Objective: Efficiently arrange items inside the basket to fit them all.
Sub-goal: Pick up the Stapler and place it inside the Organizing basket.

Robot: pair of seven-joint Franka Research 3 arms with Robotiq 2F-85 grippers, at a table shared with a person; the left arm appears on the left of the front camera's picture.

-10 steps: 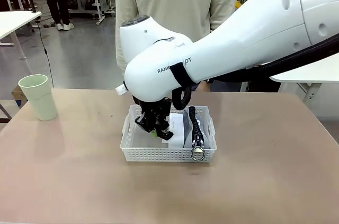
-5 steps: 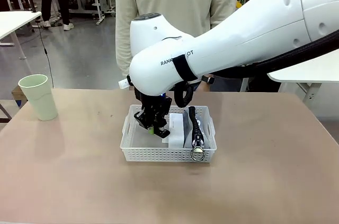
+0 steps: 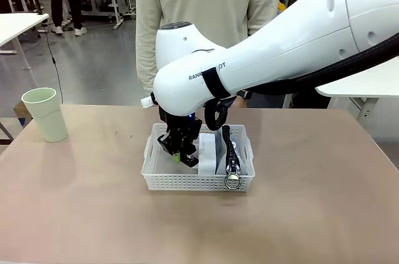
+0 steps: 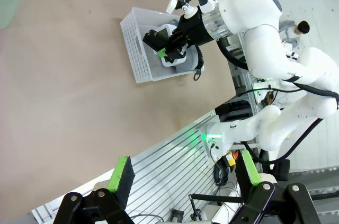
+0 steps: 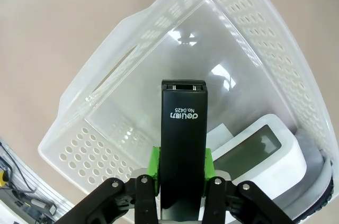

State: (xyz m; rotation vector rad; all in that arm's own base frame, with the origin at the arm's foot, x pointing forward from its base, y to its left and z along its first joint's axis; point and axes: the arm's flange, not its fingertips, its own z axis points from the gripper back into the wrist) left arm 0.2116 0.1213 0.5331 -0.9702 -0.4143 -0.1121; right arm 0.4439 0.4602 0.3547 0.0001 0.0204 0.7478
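The green pads of my right tool look matt and rubbery against the stapler, smooth satin-black plastic. The basket is glossy translucent white plastic, the pouch grey cloth with a shiny metal ring, the desk matt brown.

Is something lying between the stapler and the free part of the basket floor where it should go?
Nothing visible. The stapler, in the right gripper, points at bare floor of the basket; the white box and pouch lie beside.

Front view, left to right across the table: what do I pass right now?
pale green cup → left wall of the basket → right gripper around the black stapler → white box → grey pouch
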